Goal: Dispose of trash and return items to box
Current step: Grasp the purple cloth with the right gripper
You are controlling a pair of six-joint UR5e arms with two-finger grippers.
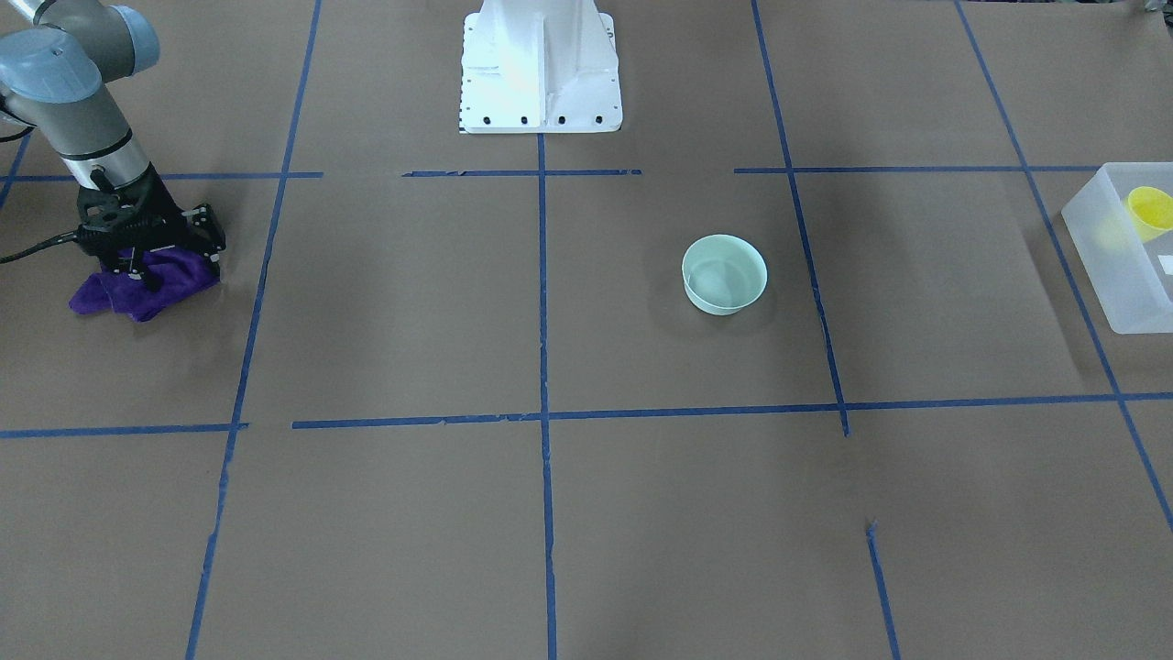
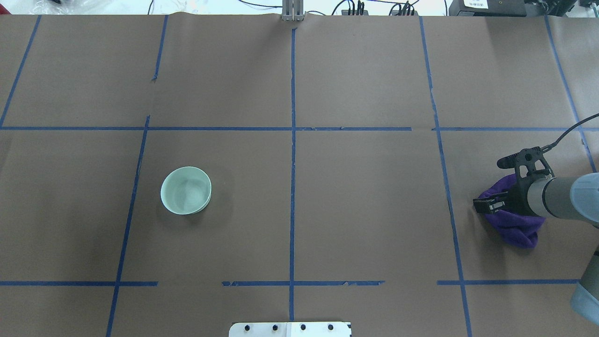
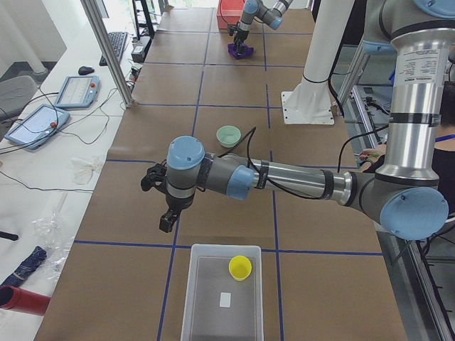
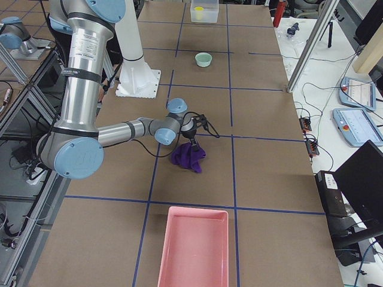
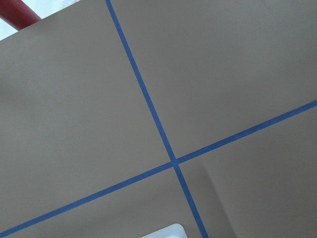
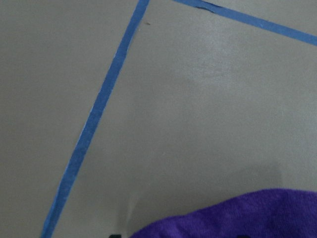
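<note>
Exterior left: yellow cup [image 3: 239, 267], perhaps tilted, inside the box [image 3: 206, 288]; bowl [image 3: 228, 135] outside.

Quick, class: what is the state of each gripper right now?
Left gripper: raised above the table, holding nothing.
Right gripper: down on the purple cloth; grip cannot be told.
</note>
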